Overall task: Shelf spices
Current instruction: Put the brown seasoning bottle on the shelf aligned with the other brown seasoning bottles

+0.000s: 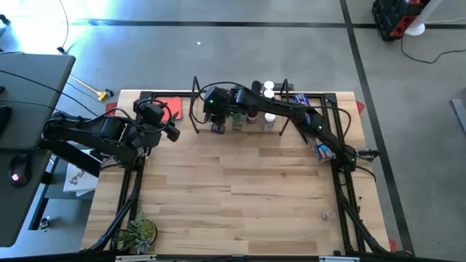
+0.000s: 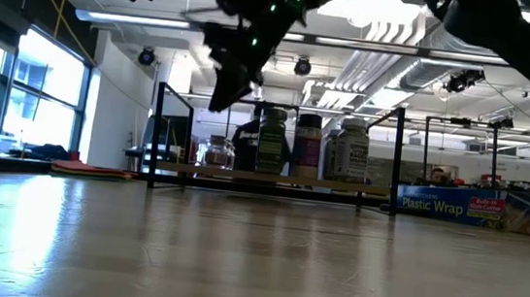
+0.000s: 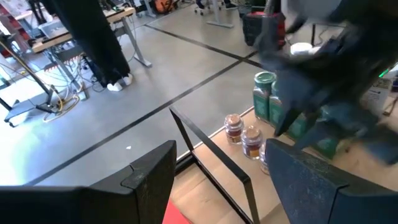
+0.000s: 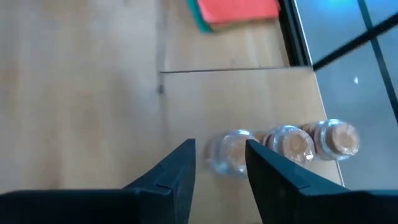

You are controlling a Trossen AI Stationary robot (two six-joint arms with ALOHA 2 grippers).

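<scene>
The shelf (image 2: pixel 272 179) is a low wooden rack with black uprights at the table's far edge. Tall spice jars (image 2: pixel 307 145) stand upright on its board, and small clear jars (image 4: pixel 291 143) stand in a row at its left end. My right gripper (image 4: pixel 221 167) hangs open above the nearest of these small jars (image 4: pixel 230 152), which shows beyond its fingertips; I see nothing between the fingers. In the high view it sits over the shelf's left end (image 1: pixel 215 116). My left gripper (image 3: pixel 219 149) waits open at the table's far left (image 1: pixel 156 116), raised above the table.
A red card (image 1: pixel 169 107) lies left of the shelf. A blue plastic-wrap box (image 2: pixel 445 203) lies to the shelf's right. White-lidded jars (image 1: pixel 268 89) stand on the shelf. A small plant (image 1: pixel 138 234) sits at the near left corner. Bare wood stretches in front of the shelf.
</scene>
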